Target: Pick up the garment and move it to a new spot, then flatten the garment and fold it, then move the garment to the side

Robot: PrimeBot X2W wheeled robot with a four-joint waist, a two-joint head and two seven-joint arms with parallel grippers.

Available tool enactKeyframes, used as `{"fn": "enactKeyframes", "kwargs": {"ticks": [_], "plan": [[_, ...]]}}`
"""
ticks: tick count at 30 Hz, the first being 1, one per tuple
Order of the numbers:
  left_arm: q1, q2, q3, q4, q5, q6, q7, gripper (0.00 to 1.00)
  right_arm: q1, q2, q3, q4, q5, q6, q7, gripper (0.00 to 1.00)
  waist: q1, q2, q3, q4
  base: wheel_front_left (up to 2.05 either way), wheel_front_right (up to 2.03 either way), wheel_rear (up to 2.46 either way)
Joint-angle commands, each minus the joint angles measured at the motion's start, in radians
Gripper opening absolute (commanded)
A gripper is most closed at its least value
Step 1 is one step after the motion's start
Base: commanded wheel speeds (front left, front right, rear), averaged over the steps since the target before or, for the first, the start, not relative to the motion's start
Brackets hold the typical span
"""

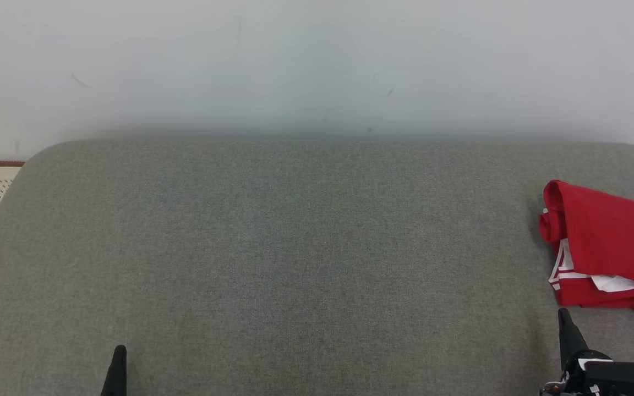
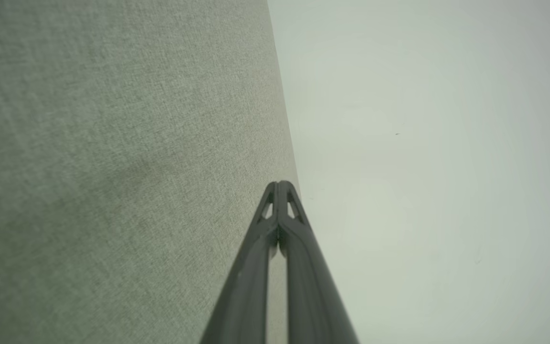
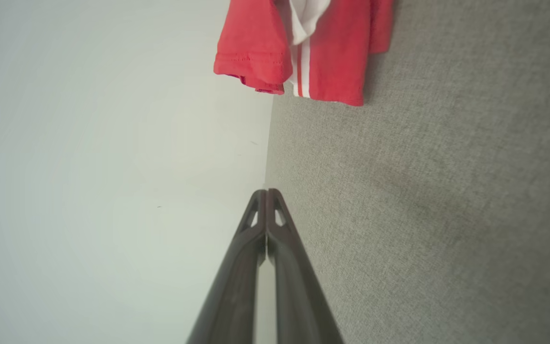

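**Red garment folded ahead of the right gripper; both grippers shut and empty**

The garment (image 1: 606,242) is seen lying on the grey cushion (image 1: 295,247), just ahead of the right gripper (image 1: 564,318) and a little to its outer side, apart from the fingertips. It is well apart from the left gripper (image 1: 119,355), far off to that gripper's right.

The garment is folded into a bundle. A rolled, rounded edge is turned toward the left gripper's side, and the cloth is carried from there away to the right gripper's outer side, crosswise to the line of the fingers. Its far end is cut off by the picture's edge, so the whole length cannot be told. In the right wrist view a stitched sleeve hem and the bundle's lower edge are turned back toward the fingertips.

White print is shown on the red cloth: two narrow stripes and part of one large outlined character, too folded to be read. A small white tab is tucked beside it; no writing can be made out on it.

Both grippers are closed, fingertips pressed together, and nothing is held in either. A pale wall (image 1: 317,66) is seen beyond the cushion.
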Motion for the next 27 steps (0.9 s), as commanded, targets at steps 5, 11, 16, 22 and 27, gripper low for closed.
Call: {"fn": "enactKeyframes", "kwargs": {"ticks": [5, 11, 16, 22, 27], "plan": [[-0.017, 0.007, 0.004, -0.005, -0.058, -0.007, 0.013, 0.0, -0.005, 0.003, -0.01, -0.013, 0.059, 0.0, 0.014, 0.0, 0.0, 0.0, 0.001, 0.001, 0.0, 0.0, 0.0], [-0.022, 0.008, 0.005, -0.005, -0.109, -0.011, 0.025, 0.0, -0.006, 0.005, -0.018, -0.018, 0.106, 0.0, 0.028, 0.0, 0.0, 0.0, 0.003, 0.002, 0.0, 0.0, 0.0], [-0.02, 0.008, 0.007, -0.006, -0.146, -0.014, 0.033, 0.0, -0.006, 0.006, -0.024, -0.022, 0.146, 0.0, 0.038, 0.0, 0.0, 0.0, 0.004, 0.002, 0.0, 0.0, 0.0], [-0.023, 0.008, 0.008, -0.006, -0.187, -0.017, 0.044, 0.0, -0.006, 0.008, -0.031, -0.028, 0.188, 0.0, 0.048, 0.0, 0.0, 0.0, 0.005, 0.003, 0.0, 0.0, 0.0], [-0.027, 0.008, 0.009, -0.006, -0.225, -0.021, 0.052, 0.0, -0.006, 0.009, -0.037, -0.033, 0.223, 0.0, 0.057, 0.0, 0.0, 0.0, 0.006, 0.004, 0.0, 0.0, 0.0]]}}
